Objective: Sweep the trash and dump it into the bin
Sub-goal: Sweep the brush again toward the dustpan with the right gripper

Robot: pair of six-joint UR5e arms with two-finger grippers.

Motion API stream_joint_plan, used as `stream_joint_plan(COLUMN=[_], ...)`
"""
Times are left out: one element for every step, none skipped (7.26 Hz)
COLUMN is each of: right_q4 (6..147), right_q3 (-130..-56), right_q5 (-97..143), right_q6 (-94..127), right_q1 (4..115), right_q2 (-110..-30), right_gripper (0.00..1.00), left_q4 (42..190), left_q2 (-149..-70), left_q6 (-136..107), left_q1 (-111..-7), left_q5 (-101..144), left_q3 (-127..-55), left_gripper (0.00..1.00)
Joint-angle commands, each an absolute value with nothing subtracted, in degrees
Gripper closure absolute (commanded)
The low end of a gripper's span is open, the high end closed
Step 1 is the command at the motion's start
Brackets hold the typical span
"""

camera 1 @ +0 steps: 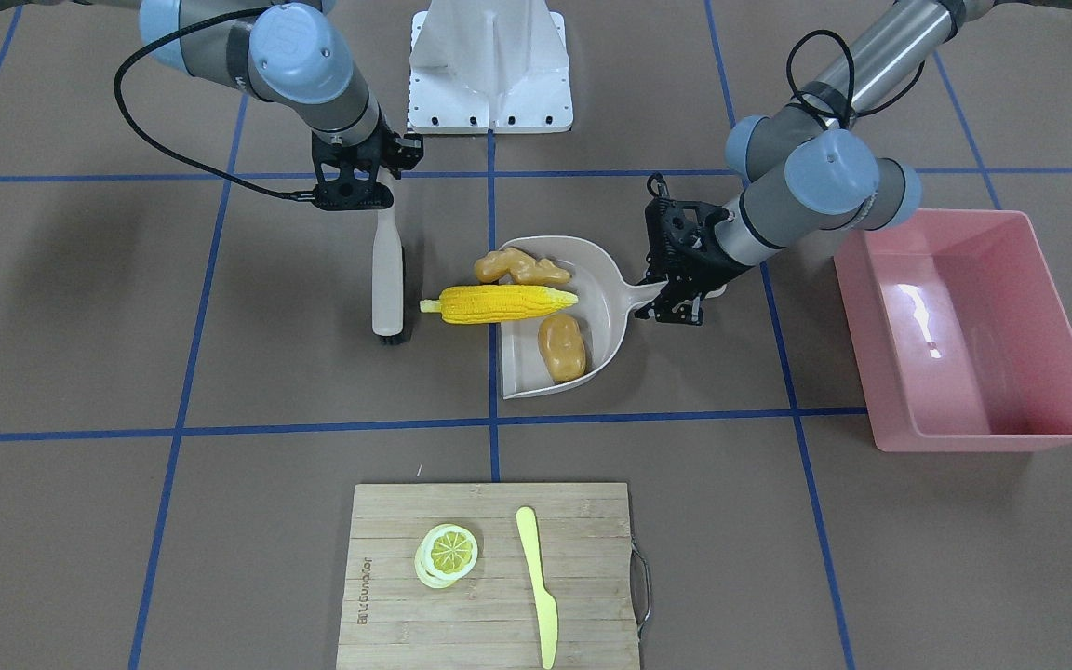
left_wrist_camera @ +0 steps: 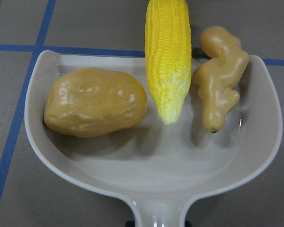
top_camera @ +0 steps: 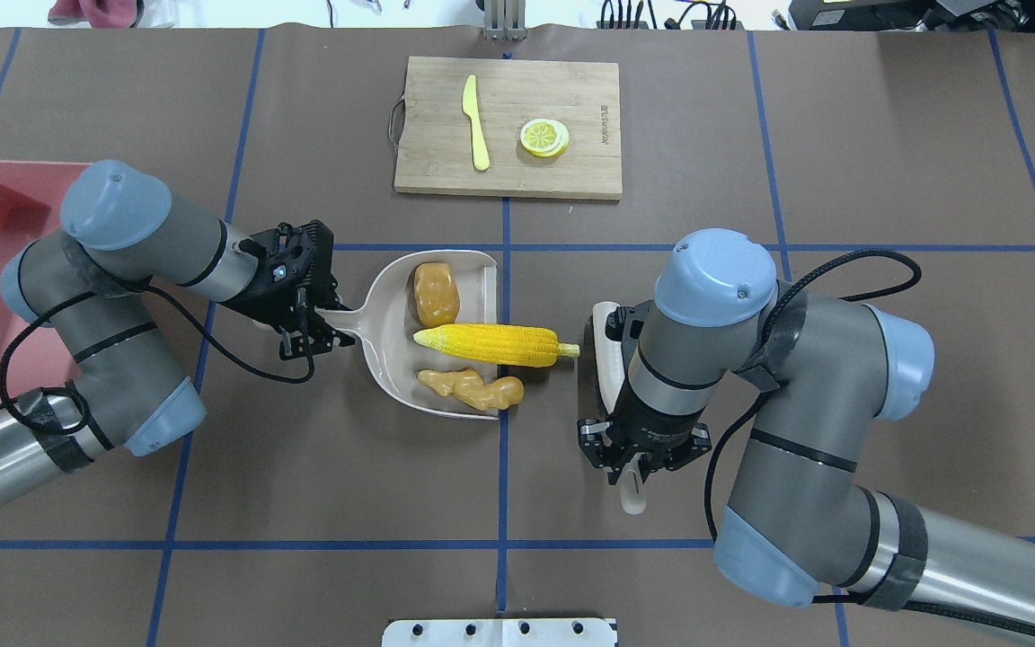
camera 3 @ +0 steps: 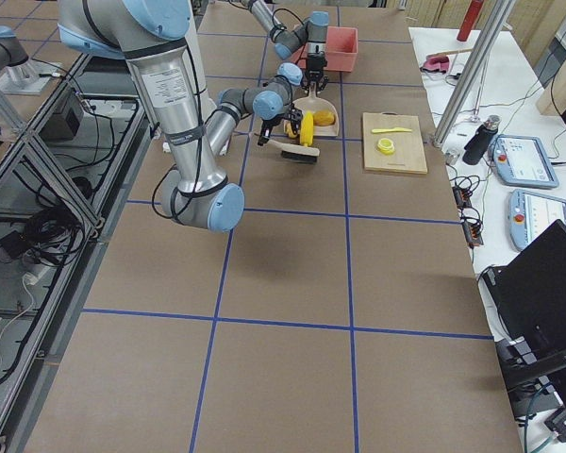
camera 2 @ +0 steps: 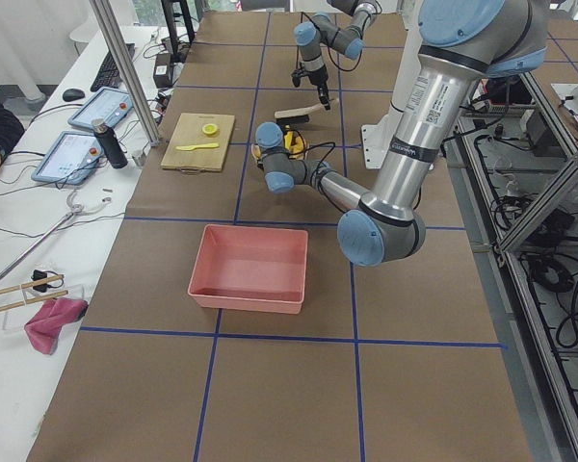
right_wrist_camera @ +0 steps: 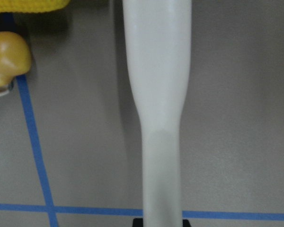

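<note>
Yellow corn cob (camera 1: 499, 303) lies half inside beige dustpan (camera 1: 607, 281).

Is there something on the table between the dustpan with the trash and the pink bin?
Nothing visible does. Between the dustpan and the bin lies only bare table; the left gripper, shut on the dustpan's handle, is on that side.

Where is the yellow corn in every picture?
Front-facing: corn in the middle, stalk end poking left out of the dustpan.
Overhead: corn in the middle, poking right.
Left side: corn tiny, upper middle.
Right side: corn tiny, upper middle.
Left wrist: corn top centre, tip pointing down.
Right wrist: corn sliver, top-left corner.
Landmark: the dustpan beneath it.
</note>
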State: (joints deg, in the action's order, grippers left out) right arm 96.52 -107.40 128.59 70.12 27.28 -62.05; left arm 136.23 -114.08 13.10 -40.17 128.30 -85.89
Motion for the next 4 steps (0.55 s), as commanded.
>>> stream_joint_plan(right_q4=[93.6,93.6,93.6,93.6], right_q3=[-102.7,-101.4,-99.6,-98.1], right_q5=[128.6,128.6,128.6,128.6], right_q6=[72.2,75.1,75.7,76.1], right_q1=[27.0,26.2,25.9,25.9], right_q2=[-57.8,-55.5,-53.4,-51.6], right_gripper=[1.0,1.0,1.0,1.0], left_q4=[136.2,136.2,136.1,136.1], left_q2=[-114.1,-114.1,-114.1,-114.1], left_q6=[13.1,13.1,13.1,13.1], left_q1=[-40.2,-40.2,-40.2,-40.2], left_q5=[128.2,128.2,128.2,128.2], left_q3=[-86.0,-86.0,-85.9,-86.0], left_gripper=[1.0,1.0,1.0,1.0])
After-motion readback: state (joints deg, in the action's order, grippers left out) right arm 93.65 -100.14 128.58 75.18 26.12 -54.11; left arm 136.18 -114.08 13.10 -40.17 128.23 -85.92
